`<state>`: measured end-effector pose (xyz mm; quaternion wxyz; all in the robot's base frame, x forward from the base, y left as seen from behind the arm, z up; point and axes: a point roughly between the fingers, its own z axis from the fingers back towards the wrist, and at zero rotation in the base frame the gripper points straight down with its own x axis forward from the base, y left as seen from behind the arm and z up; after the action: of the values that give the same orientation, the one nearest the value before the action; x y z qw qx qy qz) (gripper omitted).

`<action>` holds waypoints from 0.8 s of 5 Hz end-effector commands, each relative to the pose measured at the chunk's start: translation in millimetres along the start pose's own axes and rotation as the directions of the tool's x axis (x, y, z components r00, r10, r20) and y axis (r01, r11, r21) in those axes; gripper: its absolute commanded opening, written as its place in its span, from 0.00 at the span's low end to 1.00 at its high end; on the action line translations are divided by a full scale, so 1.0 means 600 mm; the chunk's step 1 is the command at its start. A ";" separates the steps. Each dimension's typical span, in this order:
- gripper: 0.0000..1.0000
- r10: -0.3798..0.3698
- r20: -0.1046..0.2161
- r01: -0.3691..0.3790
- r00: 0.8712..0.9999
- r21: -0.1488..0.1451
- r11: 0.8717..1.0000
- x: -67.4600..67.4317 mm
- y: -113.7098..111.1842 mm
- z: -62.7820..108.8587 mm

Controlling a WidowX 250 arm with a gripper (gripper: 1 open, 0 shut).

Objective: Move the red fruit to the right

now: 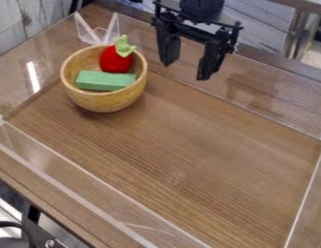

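Note:
The red fruit, a small strawberry-like toy with a light green leafy top, lies inside a tan bowl at the upper left of the wooden table. It rests against a flat green rectangular block in the same bowl. My black gripper hangs to the right of the bowl, pointing down, a little above the tabletop. Its two fingers stand apart with nothing between them. It touches neither the bowl nor the fruit.
Clear acrylic walls run around the wooden table. A grey table and metal legs stand behind the back wall. Bare wood spreads right of and in front of the bowl.

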<state>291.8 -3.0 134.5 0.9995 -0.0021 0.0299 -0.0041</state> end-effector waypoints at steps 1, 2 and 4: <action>1.00 -0.056 -0.012 0.056 0.998 0.002 0.998 0.007 0.005 0.009; 1.00 -0.087 0.009 0.087 0.996 0.002 0.996 0.013 0.029 0.036; 1.00 -0.032 0.064 0.032 0.997 0.005 0.999 -0.023 0.130 0.070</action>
<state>280.7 73.4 160.5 0.9994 -0.0109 0.0272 -0.0164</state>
